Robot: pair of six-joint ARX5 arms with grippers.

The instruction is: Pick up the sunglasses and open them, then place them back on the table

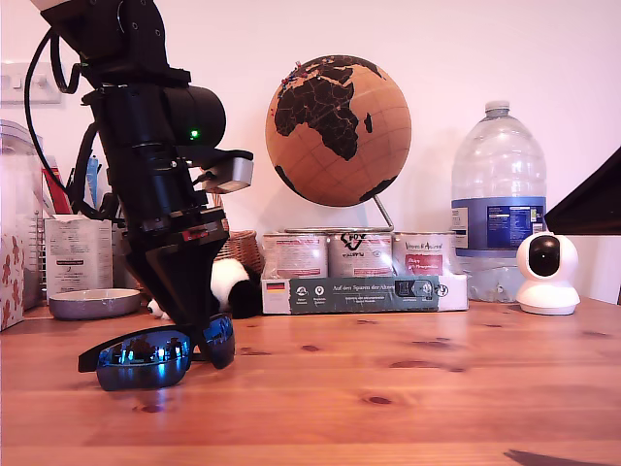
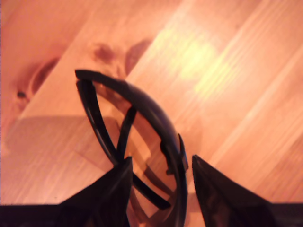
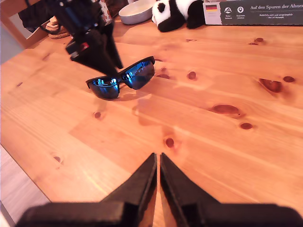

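At the exterior view's 8 o'clock, my first claw [image 1: 202, 328] stands low over the sunglasses [image 1: 160, 356], its jaws spread apart with the frame's bridge region between them; the first wrist view shows the tips either side of the frame [image 2: 142, 142] with gaps showing, so I judge it is straddling, not yet gripping. The sunglasses lie on the table [image 1: 408, 388], lenses toward the exterior camera, and the first wrist view shows both slim arms folded across behind the front. In the second wrist view the pair [image 3: 124, 78] sits toward 11 o'clock, with the first arm above it.

My second claw [image 3: 157, 163] hovers over bare table well apart from the sunglasses, its tips pressed together and holding nothing.

So, by my judgement, the task is barely begun: the pick-up is only being set up, and lifting, unfolding the arms and setting the pair back down all remain.
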